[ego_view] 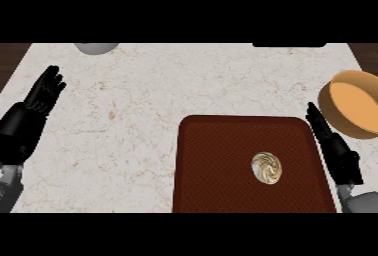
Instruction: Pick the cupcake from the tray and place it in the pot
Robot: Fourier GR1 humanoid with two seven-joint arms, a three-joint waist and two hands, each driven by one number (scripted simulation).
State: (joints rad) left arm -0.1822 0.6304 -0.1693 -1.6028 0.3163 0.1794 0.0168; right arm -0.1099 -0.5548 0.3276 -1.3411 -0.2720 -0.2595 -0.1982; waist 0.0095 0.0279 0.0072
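Our right hand [334, 145] has its fingers straight and pressed together, pinching nothing, just beside the tray [214, 170]. Our left hand [33, 112] rests open at the left edge, fingers up. Nothing is picked yet. The cupcake [266, 167], with swirled cream frosting, sits on the dark-red woven-textured tray. The pot [354, 102], round and smooth orange, waits right, apart from it. The counter [133, 100] is pale marble.
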